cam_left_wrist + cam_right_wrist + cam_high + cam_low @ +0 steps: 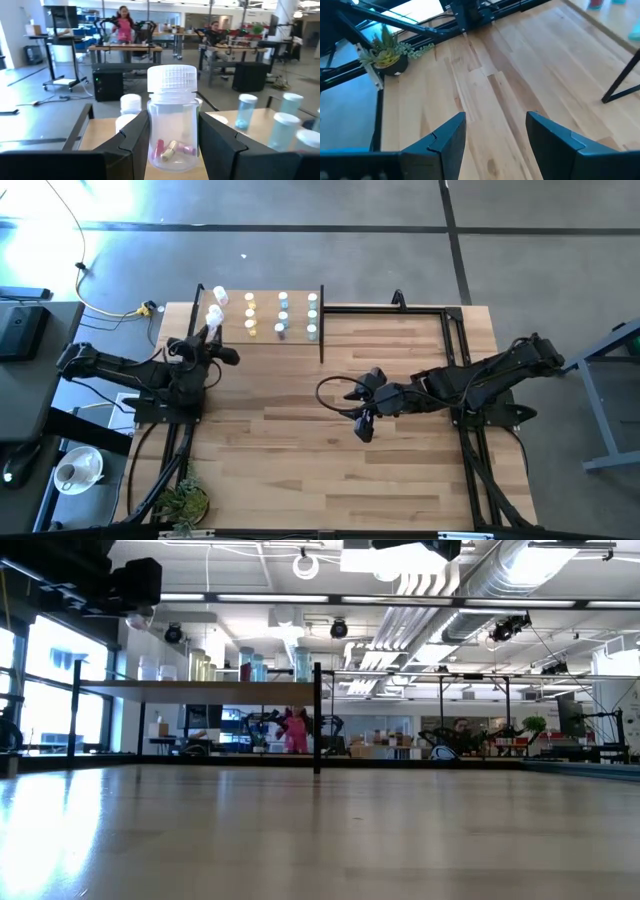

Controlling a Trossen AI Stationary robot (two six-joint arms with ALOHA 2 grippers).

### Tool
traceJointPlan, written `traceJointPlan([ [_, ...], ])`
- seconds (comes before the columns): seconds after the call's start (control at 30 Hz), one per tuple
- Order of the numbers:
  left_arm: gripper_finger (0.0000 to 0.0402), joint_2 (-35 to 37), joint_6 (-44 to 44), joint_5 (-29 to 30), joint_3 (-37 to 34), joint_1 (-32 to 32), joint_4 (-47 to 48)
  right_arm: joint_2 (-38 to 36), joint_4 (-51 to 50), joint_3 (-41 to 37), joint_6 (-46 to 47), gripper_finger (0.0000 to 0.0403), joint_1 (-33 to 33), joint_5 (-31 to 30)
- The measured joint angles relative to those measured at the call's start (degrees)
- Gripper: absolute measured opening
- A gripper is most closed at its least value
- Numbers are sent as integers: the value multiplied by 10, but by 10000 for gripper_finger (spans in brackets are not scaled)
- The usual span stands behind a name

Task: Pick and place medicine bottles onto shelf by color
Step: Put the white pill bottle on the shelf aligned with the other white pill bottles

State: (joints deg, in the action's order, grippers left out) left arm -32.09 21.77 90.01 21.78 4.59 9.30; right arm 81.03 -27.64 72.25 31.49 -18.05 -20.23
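The shelf point(262, 345) is a light-wood board on thin black posts at the table's far left; it also shows in the low view point(200, 688). White point(220, 298), yellow point(250, 313), light blue point(283, 315) and pale green point(312, 315) bottles stand on it in rows. My left gripper point(210, 332) is over the shelf's left end, shut on a clear white-capped bottle point(172, 120) with pink and yellow pills inside. Another white bottle point(131, 106) stands just behind it, and blue bottles point(245, 111) stand off to the side. My right gripper point(362, 425) is open and empty over the middle of the table. My left gripper pinches the bottle's clear wall point(153, 131) between its two fingers point(131, 142), below the white cap. The fingers come about level from the table's near side. The bottle stands upright in the hold, and in the low view it is lifted clear above the shelf board point(140, 618).
A black metal frame point(450, 330) runs along the table's far right part. A small potted plant point(185, 502) stands at the near left corner and also shows in the right wrist view point(385, 55). Bare planks point(290, 450) lie between the arms. People show in the room beyond.
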Motion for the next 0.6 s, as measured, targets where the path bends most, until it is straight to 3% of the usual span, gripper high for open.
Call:
traceJointPlan([
  [0.33, 133, -10, 239, 0, 0, -26, 200, 0, 0, 0, 0, 197, 0, -14],
  [0.6, 133, -23, 298, 0, 0, -29, 257, 0, 0, 0, 0, 197, 0, -14],
])
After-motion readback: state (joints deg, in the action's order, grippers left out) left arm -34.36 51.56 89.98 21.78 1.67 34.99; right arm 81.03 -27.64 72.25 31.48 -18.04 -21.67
